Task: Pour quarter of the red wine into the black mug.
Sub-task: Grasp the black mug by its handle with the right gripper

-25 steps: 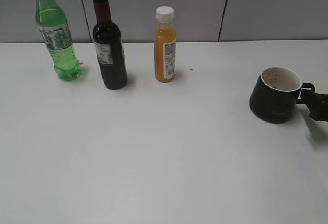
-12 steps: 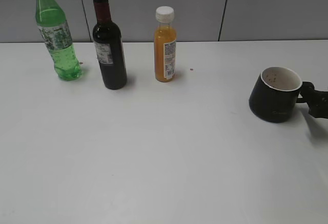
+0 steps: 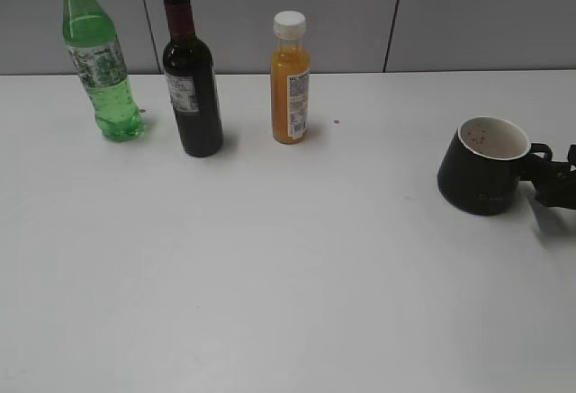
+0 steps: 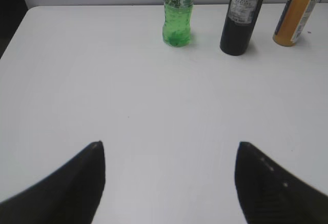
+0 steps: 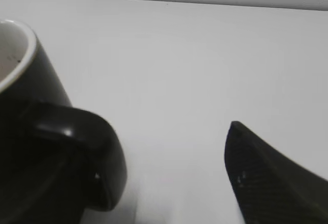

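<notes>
Right gripper [image 3: 560, 177] sits at the right edge of the table [image 3: 297, 267], just beside the handle of the black mug [image 3: 483, 177]. In the right wrist view the handle [image 5: 77, 157] fills the lower left and only one finger [image 5: 271, 178] shows, so I judge the jaws spread and nothing grasped. I read the step in hand as securing the mug by its handle.

Left gripper [image 4: 169, 183] hangs released over bare table, both fingers wide apart, empty.

The red wine [image 3: 191, 74] stands upright at the far left, between the green bottle [image 3: 97, 56] and the orange juice bottle [image 3: 290, 78], well apart from the mug. Mug upright, mouth open, interior white with a few dark specks.

Notes for doing this well:
- Centre the handle between the right fingers before closing; an off-centre grip would likely twist the mug.
- Keep the mug flat on the table.
- Approach the wine low on its body, clear of both neighbours.
</notes>
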Motion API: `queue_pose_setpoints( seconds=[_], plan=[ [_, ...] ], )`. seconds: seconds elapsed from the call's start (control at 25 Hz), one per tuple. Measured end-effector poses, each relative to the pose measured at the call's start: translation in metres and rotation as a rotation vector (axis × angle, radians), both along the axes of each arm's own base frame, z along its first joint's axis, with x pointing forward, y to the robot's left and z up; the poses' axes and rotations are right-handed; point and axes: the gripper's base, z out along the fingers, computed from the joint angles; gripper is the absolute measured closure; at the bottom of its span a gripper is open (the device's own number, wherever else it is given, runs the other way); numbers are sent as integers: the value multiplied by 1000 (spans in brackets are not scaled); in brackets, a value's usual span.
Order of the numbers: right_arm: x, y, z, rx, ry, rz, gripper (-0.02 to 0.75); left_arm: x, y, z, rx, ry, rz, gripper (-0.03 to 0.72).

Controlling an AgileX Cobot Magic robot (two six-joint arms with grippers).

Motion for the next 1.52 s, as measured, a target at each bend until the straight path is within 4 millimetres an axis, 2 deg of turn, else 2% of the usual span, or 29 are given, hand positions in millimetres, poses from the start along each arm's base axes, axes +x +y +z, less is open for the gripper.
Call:
queue_pose_setpoints(
  seconds=[0.48, 0.76, 1.04, 1.12, 1.2, 1.28, 1.4, 1.44, 1.52],
  plan=[
    [11, -2, -4, 2, -15, 21, 151, 0, 0, 0, 0, 0, 0, 99],
    [22, 5, -10, 7, -23, 49, 151, 0, 0, 0, 0, 0, 0, 99],
    [24, 7, -10, 8, -26, 48, 171, 0, 0, 0, 0, 0, 0, 99],
    [24, 7, -10, 8, -26, 48, 214, 0, 0, 0, 1, 0, -1, 99],
    [24, 7, -10, 8, -24, 48, 295, 0, 0, 0, 0, 0, 0, 99],
    [24, 8, -11, 9, -22, 49, 407, 0, 0, 0, 1, 0, 0, 99],
    [24, 8, -11, 9, -25, 52, 630, 0, 0, 0, 1, 0, -1, 99],
    [24, 8, -11, 10, -25, 52, 666, 0, 0, 0, 0, 0, 0, 99],
    [24, 8, -11, 10, -25, 52, 666, 0, 0, 0, 0, 0, 0, 99]
  ],
)
